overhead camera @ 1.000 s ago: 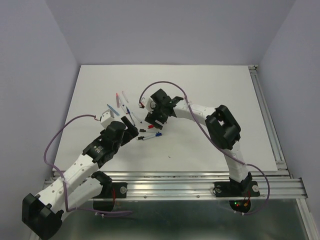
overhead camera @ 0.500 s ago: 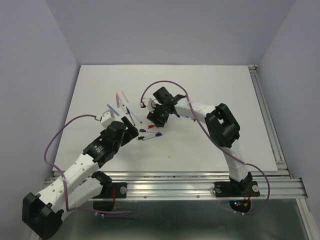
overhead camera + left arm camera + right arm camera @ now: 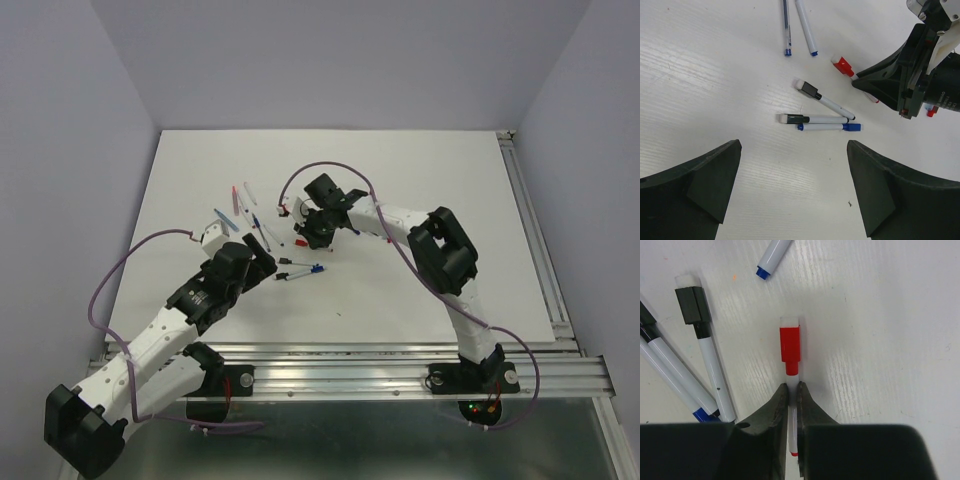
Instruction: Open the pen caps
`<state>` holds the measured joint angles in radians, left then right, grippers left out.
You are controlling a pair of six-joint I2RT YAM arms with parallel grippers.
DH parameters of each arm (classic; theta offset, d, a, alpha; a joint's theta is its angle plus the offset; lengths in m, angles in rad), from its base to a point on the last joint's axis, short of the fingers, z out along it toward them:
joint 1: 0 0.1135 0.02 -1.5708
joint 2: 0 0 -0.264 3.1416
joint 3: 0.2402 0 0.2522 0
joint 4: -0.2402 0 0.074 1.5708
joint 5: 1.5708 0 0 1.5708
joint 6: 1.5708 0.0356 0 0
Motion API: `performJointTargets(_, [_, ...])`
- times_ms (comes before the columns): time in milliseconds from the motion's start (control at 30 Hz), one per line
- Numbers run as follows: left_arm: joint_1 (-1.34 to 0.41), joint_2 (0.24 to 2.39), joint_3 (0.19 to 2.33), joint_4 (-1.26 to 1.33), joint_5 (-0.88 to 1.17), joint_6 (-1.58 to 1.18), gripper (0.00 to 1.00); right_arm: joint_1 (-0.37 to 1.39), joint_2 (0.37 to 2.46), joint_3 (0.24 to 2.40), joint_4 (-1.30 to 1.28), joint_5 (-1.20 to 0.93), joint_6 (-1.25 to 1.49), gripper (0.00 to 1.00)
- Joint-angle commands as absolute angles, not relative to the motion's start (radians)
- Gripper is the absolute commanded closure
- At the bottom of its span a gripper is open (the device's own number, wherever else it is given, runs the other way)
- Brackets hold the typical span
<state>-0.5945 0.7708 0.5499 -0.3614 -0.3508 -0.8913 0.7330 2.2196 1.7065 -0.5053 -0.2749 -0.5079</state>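
The right arm's fingers [image 3: 779,402] pinch the white barrel [image 3: 792,432] of a marker lying on the counter [image 3: 880,315]. Its red cap [image 3: 790,343] sits free just beyond their tips, probably so the left arm's fingers [image 3: 715,170], spread wide above the nearer markers [image 3: 820,120], can pull it off.

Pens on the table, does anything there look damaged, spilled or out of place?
Nothing stands out: the pens lie flat, loosely scattered, none visibly broken. The right gripper pinches the red-capped pen by its barrel.
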Motion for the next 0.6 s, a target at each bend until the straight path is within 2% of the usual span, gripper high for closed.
performJointTargets(0, [-0.595,0.755,0.578,-0.368,-0.377,-0.887,0.01,0.732,2.263,1.681,-0.540,-0.245,-0.526,0.96])
performJointTargets(67, [-0.595,0.755,0.581,-0.362,-0.380,-0.893,0.01,0.732,2.220,1.640,-0.484,-0.241,-0.494,0.99])
performJointTargets(267, [-0.595,0.764,0.610,-0.295,-0.339,-0.891,0.01,0.730,2.025,1.450,-0.154,-0.157,-0.272,0.99])
performJointTargets(433, [-0.594,0.764,0.621,-0.190,-0.275,-0.879,0.01,0.730,1.905,1.346,-0.060,-0.221,-0.117,0.99])
performJointTargets(567, [-0.595,0.773,0.611,-0.063,-0.190,-0.870,0.01,0.732,1.787,1.174,0.103,-0.290,0.104,0.99])
